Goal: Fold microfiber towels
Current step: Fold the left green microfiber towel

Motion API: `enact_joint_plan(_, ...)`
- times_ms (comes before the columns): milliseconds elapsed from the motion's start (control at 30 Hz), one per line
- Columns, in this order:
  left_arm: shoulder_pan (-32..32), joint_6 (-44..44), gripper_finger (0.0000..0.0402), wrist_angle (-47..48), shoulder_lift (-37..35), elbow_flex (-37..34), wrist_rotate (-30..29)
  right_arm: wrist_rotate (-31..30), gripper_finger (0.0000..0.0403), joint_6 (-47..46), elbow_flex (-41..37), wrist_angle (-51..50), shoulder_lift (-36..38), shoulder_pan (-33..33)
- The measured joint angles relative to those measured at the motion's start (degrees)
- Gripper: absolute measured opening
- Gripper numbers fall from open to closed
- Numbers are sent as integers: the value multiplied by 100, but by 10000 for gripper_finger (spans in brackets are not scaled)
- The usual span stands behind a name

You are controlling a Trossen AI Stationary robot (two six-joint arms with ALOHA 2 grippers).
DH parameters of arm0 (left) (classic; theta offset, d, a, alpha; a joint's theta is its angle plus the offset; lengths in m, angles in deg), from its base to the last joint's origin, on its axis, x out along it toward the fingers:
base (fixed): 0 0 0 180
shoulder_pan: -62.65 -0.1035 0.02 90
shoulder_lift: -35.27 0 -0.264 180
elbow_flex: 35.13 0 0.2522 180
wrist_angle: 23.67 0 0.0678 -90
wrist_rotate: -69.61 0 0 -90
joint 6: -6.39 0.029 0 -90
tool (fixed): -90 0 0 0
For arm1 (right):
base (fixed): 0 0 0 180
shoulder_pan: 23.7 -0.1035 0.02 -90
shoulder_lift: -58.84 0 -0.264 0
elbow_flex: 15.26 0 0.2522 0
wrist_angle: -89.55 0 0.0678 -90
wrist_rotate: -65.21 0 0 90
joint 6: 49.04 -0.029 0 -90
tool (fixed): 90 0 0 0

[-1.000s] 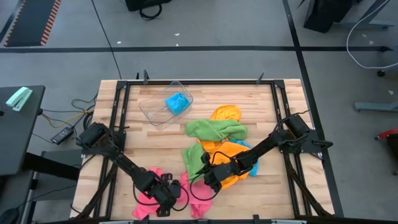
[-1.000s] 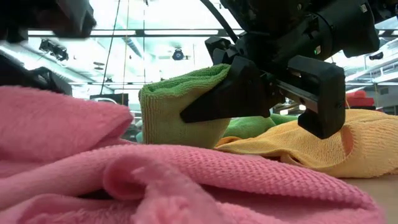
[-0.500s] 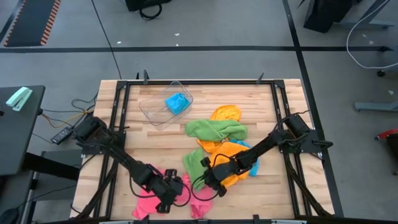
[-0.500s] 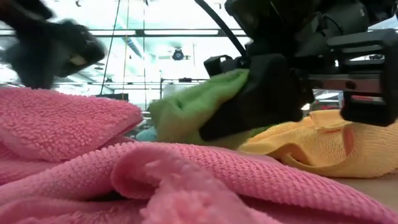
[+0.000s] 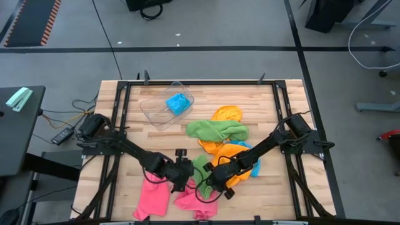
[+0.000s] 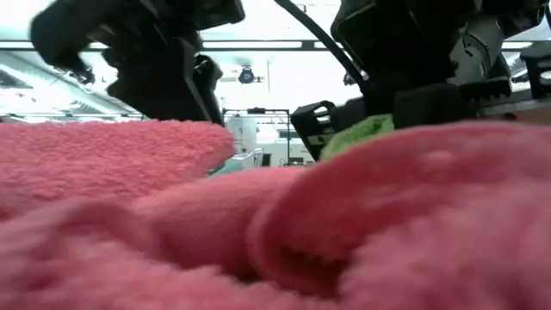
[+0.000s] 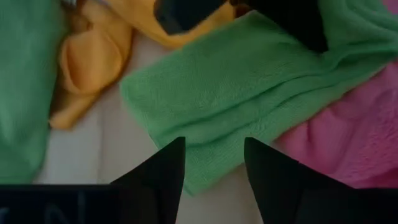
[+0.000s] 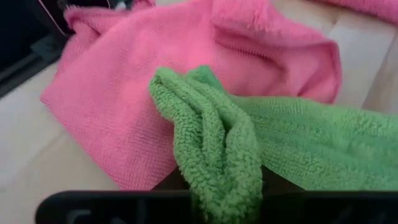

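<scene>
Folding barely begun: the towels lie loose mid-worktop.
The right claw [image 5: 209, 181] is clamped on a bunched green towel [image 5: 201, 167]; the left claw [image 5: 186, 175], fingers apart, hovers beside it over crumpled pink towels [image 5: 153, 197]. Orange towels [image 5: 228, 150] wait unfolded.

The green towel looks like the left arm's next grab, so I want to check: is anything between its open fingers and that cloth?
Nothing visible is. In the left wrist view the left gripper is open with the green towel directly ahead, bare table beneath. The right gripper pinches the towel's far end.
</scene>
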State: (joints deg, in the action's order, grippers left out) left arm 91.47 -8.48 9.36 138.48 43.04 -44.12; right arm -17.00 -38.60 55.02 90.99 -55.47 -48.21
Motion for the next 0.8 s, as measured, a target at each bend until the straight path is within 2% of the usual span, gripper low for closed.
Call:
enact_joint_plan(100, -2, 732, 177, 35, 104, -10, -112, -16, 42, -52, 4, -96, 9, 0)
enact_joint_plan(233, 37, 1640, 195, -89, 296, -5, -619, -33, 42, -84, 7, -111, 9, 0)
enact_joint_plan(367, -40, 1990, 215, -93, 385, -5, -1243, -37, 42, -48, 7, -109, 9, 0)
enact_joint_plan(533, -205, 2526, 219, -130, 383, -1, -1265, -44, 42, -27, 5, -106, 9, 0)
enact_joint_plan(800, -267, 3365, 185, -193, 383, -1, -1042, -44, 42, 16, 5, -100, 9, 0)
